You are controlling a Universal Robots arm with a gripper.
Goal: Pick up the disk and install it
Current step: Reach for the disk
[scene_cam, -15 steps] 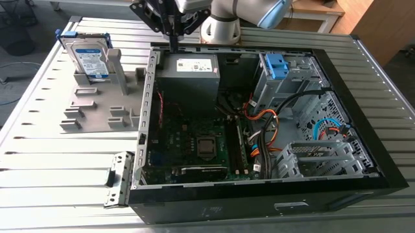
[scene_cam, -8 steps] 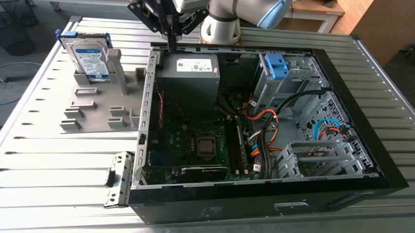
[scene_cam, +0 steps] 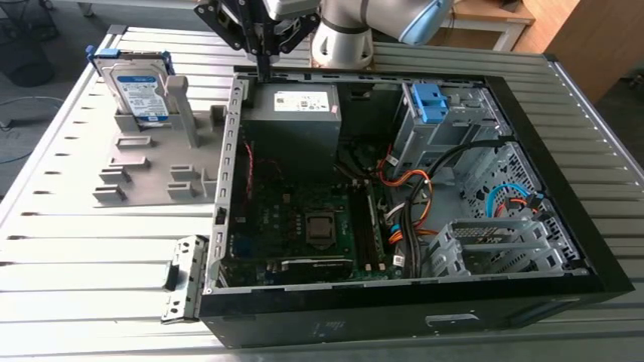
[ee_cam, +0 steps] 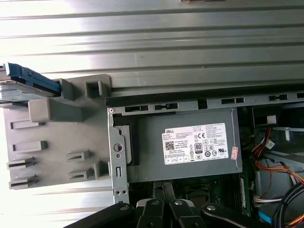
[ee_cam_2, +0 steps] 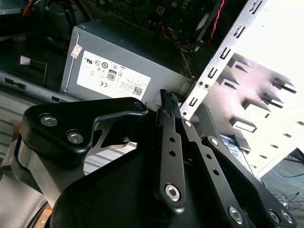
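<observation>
The disk (scene_cam: 136,87) is a silver hard drive with a white-and-blue label in a blue bracket. It stands upright on edge in a grey holder (scene_cam: 151,162) at the exterior view's left, beside the open computer case. In the first wrist view its blue-framed edge (ee_cam: 28,83) shows at the holder's end. My gripper (scene_cam: 265,74) hangs above the case's back wall, over the power supply and to the right of the disk, well apart from it. In the second wrist view its black fingers (ee_cam_2: 166,102) are pressed together with nothing between them.
The open black computer case (scene_cam: 563,188) lies on a ribbed metal table (scene_cam: 60,249). Inside are a grey power-supply box (scene_cam: 297,113) with a white sticker, a mainboard, cables and a metal drive bay with a blue latch (scene_cam: 430,102). The case's hinged side bracket (scene_cam: 181,279) juts out.
</observation>
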